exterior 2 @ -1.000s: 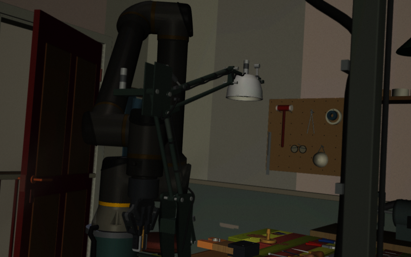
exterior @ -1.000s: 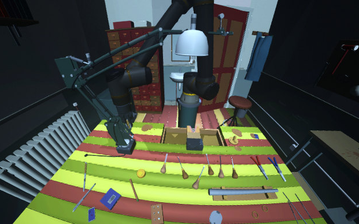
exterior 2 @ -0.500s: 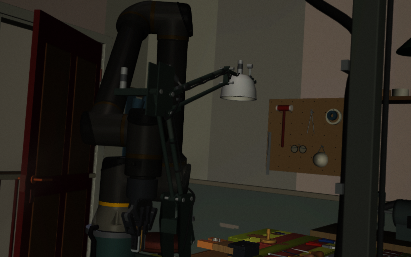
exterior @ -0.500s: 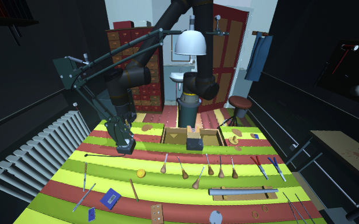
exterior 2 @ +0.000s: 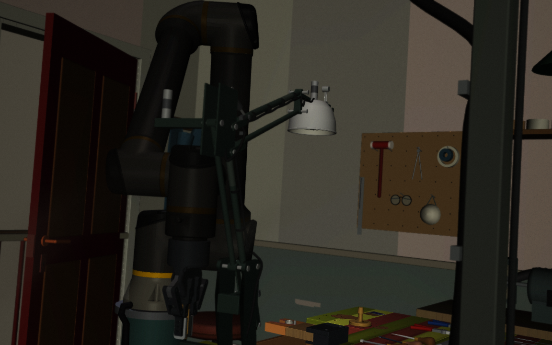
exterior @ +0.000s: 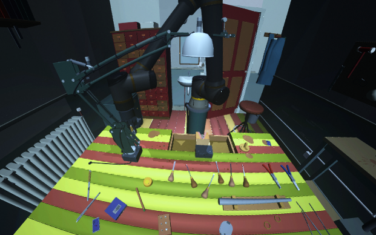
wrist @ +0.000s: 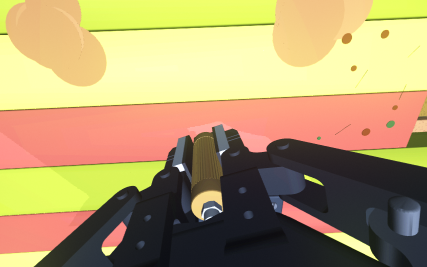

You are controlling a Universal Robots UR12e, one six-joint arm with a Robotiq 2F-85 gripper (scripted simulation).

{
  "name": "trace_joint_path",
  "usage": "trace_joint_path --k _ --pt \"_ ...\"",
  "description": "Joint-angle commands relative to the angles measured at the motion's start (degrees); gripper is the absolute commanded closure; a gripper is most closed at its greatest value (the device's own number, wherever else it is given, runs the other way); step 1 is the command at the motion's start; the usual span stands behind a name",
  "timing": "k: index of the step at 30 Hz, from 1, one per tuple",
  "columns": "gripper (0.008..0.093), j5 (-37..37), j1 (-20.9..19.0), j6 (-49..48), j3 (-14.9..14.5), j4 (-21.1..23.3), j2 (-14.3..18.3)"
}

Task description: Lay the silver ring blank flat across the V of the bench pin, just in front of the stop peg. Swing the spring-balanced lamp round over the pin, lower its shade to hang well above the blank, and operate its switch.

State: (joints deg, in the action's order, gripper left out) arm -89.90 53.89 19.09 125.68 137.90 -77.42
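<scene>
The silver ring blank (exterior 2: pixel 289 322) is only a small pale shape on the bench pin (exterior 2: pixel 286 328); whether it lies flat across the V is too small to tell. The pin (exterior: pixel 203 140) juts from its dark clamp (exterior: pixel 203 151) over the bench cut-out. My gripper (wrist: pixel 202 146) is low at the lamp's base (exterior: pixel 131 155), on the left of the bench. Its fingers are closed on either side of a knurled brass handle (wrist: pixel 206 176) on the lamp. The lamp's white shade (exterior: pixel 198 44) hangs high on its dark green arm (exterior: pixel 130 56), roughly above the pin.
Behind the bench stand my arm's pedestal (exterior: pixel 198 116), a red drawer cabinet (exterior: pixel 148 72) and a red door (exterior: pixel 239 54). A radiator (exterior: pixel 39 157) lines the left. Gravers (exterior: pixel 221 177), pliers (exterior: pixel 271 175), a steel mandrel (exterior: pixel 254 200) and files lie on the striped bench top.
</scene>
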Motion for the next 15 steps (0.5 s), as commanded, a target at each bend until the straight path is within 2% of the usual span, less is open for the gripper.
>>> trace_joint_path --k 1,15 --pt "0.0934 -0.1 0.1 -0.2 -0.2 0.3 0.2" --pt "0.0934 -0.1 0.3 -3.6 -0.8 0.2 0.6"
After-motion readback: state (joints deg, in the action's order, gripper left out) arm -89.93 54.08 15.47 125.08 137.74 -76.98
